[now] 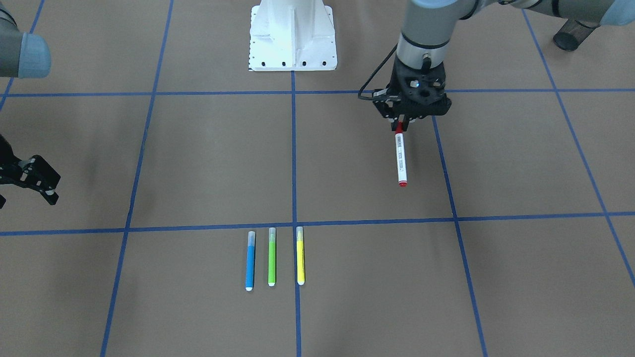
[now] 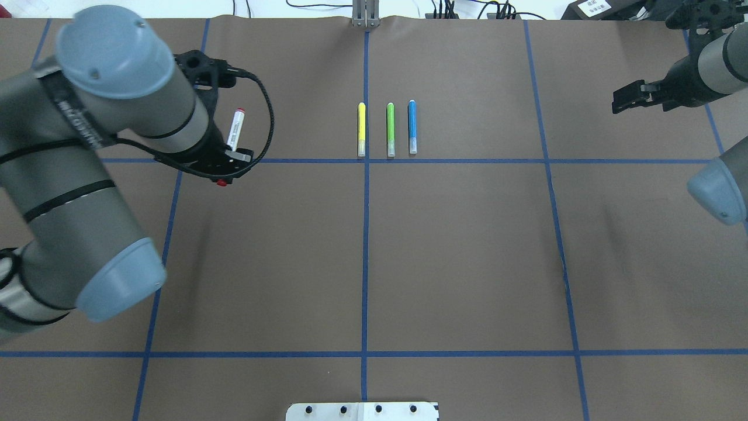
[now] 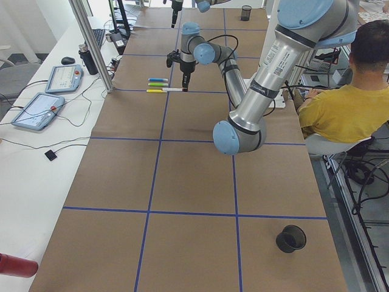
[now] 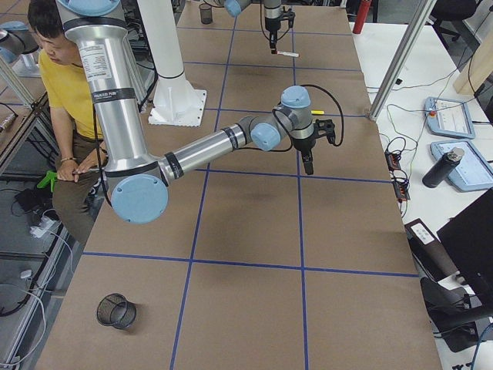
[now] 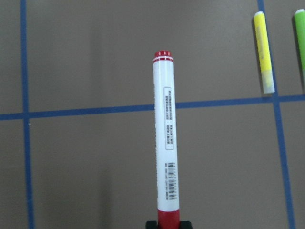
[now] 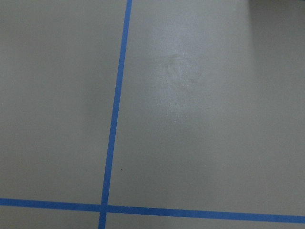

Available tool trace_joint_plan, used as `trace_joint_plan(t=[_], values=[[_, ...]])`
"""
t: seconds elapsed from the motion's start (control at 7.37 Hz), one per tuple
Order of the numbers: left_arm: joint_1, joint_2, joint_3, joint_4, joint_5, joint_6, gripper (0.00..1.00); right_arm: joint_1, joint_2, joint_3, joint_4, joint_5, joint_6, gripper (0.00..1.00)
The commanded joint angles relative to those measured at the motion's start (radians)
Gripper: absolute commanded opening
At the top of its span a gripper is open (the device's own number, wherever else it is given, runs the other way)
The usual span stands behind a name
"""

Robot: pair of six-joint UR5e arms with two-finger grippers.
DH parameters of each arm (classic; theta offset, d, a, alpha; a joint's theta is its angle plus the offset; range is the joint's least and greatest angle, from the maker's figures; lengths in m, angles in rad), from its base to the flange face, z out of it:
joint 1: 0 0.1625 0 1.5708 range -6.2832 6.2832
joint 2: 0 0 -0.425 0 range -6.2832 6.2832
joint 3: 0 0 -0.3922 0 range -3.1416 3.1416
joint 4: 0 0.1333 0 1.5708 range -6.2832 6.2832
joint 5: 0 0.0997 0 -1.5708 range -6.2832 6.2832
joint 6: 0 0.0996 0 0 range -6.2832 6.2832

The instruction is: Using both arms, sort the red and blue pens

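Note:
My left gripper (image 1: 400, 125) is shut on the red cap end of the white-barrelled red pen (image 1: 400, 156). The barrel sticks out roughly level, away from the robot's base, over the table's left part. In the left wrist view the red pen (image 5: 167, 143) runs up from the shut fingers at the bottom edge. The blue pen (image 2: 412, 126) lies flat at the far middle of the table, in a row with two other markers. My right gripper (image 1: 30, 181) hangs far off at the right side of the table, open and holding nothing.
A green marker (image 2: 390, 128) and a yellow marker (image 2: 362, 128) lie beside the blue pen. Black mesh cups (image 3: 290, 238) (image 4: 115, 310) stand near the table's ends. The white robot base (image 1: 292, 37) is at the near edge. A seated person (image 3: 340, 103) is beside the table.

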Motion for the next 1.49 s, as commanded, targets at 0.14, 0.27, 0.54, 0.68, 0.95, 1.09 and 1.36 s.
trace_joint_plan(t=[0.14, 0.27, 0.54, 0.68, 0.95, 1.09, 1.36], values=[[-0.033, 0.341, -0.275, 0.026, 0.0, 0.151, 0.0, -0.001, -0.003, 0.001, 0.0, 0.001, 0.0, 1.0], [-0.069, 0.462, -0.35, 0.024, -0.006, 0.188, 0.0, -0.003, -0.003, 0.001, 0.002, 0.001, 0.0, 1.0], [-0.239, 0.677, -0.431, 0.018, -0.158, 0.225, 0.0, -0.006, -0.004, 0.001, 0.002, 0.0, -0.002, 1.0], [-0.396, 0.754, -0.419, 0.021, -0.301, 0.225, 0.0, -0.009, -0.004, 0.001, 0.002, 0.0, -0.002, 1.0], [-0.604, 0.871, -0.358, 0.017, -0.525, 0.226, 0.0, -0.015, -0.004, 0.001, 0.003, -0.008, -0.002, 1.0], [-0.701, 0.932, -0.313, 0.014, -0.686, 0.27, 0.0, -0.019, -0.004, 0.001, 0.003, -0.019, -0.002, 1.0], [-0.851, 1.057, -0.19, 0.017, -0.944, 0.416, 0.0, -0.029, -0.007, -0.002, 0.043, -0.026, 0.0, 1.0]])
